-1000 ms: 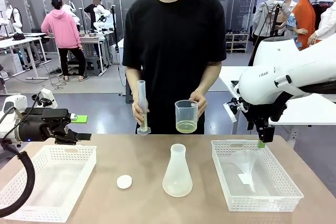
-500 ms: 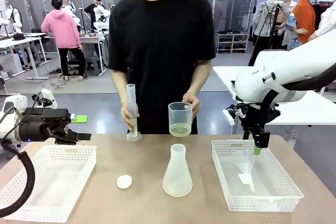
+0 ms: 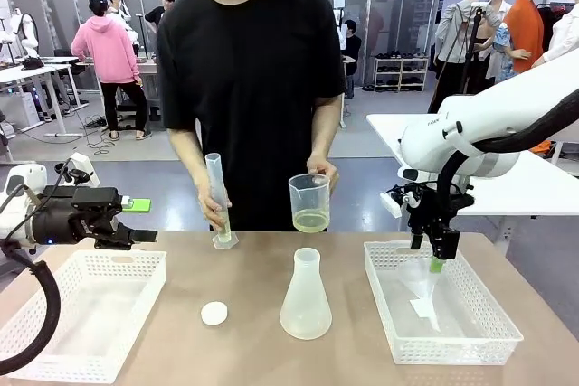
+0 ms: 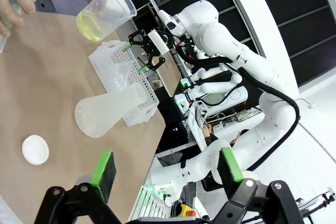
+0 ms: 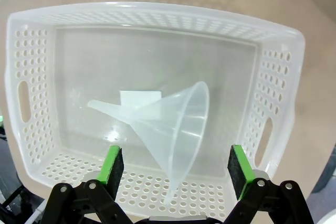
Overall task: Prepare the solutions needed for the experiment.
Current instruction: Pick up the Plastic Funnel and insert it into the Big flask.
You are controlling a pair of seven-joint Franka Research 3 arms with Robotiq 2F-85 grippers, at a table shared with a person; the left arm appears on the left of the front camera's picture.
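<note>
Hovering over the basket (image 3: 387, 249), front view, the right gripper (image 3: 437, 262) stands wide; the solution (image 3: 311, 221) sits in the person's raised beaker (image 3: 310, 194). Left wrist view: left gripper (image 4: 167, 167) wide too, conical flask (image 4: 107, 114) ahead. Right wrist view: funnel (image 5: 176, 121) lying sideways; pinching its slick cone could squirt it loose.

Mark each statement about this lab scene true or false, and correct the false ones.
1. A funnel lies on its side in a basket. True.
2. The right tool is shut on the funnel. False: it is open, with one pad on each side of the funnel and neither touching it.
3. The person's hand holds a beaker with yellow-green liquid in its bottom. True.
4. The conical flask stands inside a basket. False: it stands upright on the table, outside any basket.
</note>
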